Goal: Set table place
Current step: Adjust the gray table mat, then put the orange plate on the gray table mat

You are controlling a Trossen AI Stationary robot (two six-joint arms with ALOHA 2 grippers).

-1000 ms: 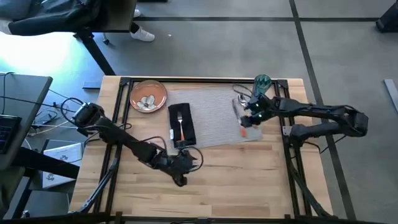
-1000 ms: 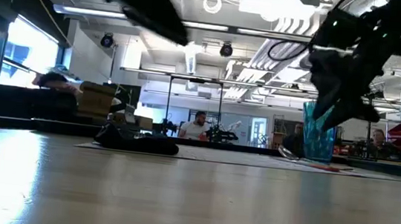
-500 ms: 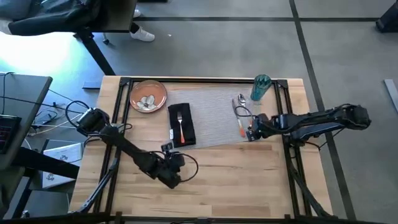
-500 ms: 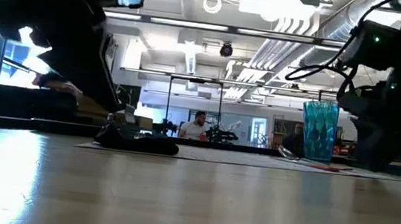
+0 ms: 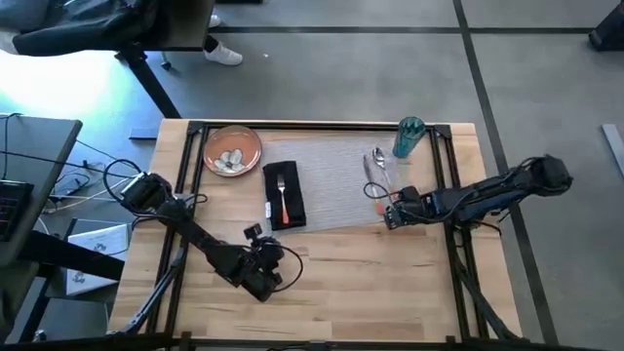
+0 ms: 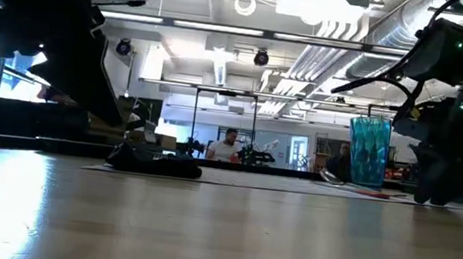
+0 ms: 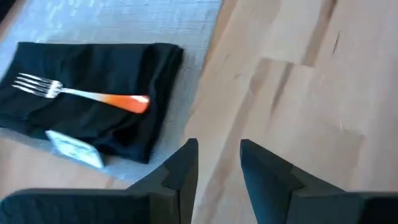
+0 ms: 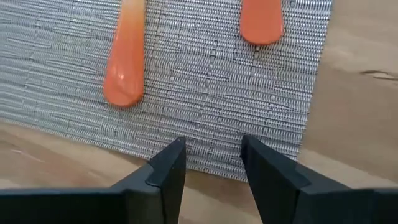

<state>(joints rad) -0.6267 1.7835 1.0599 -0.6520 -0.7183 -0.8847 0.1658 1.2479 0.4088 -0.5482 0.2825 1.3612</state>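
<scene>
The big bench of light wood planks (image 5: 390, 283) with its black metal rail frame carried a grey woven rectangular placemat (image 5: 336, 180) laid across its far half. On the placemat's left end lay a folded black cloth napkin (image 5: 285, 195), and on the napkin rested an orange-handled metal fork (image 5: 282, 193), tines toward the far edge. Just beyond the mat's far left corner sat a round orange-brown plate (image 5: 232, 149) with some small pale bits in it. A tall teal translucent cup (image 5: 408, 137) stood upright at the far right corner. Near it, on the mat's right end, lay an orange-handled metal spoon (image 5: 377, 174) and another orange-handled piece beside it (image 8: 125, 62), their handle ends close to the mat's near edge.

The right pincer (image 5: 388, 218) hung low at the mat's near right corner, its fingers (image 8: 163, 171) slightly spread and holding nothing. The left pincer (image 5: 261, 275) hovered over bare wood nearer the front of the bench, apart from the napkin, its fingers (image 7: 180, 171) likewise a little parted and empty.
</scene>
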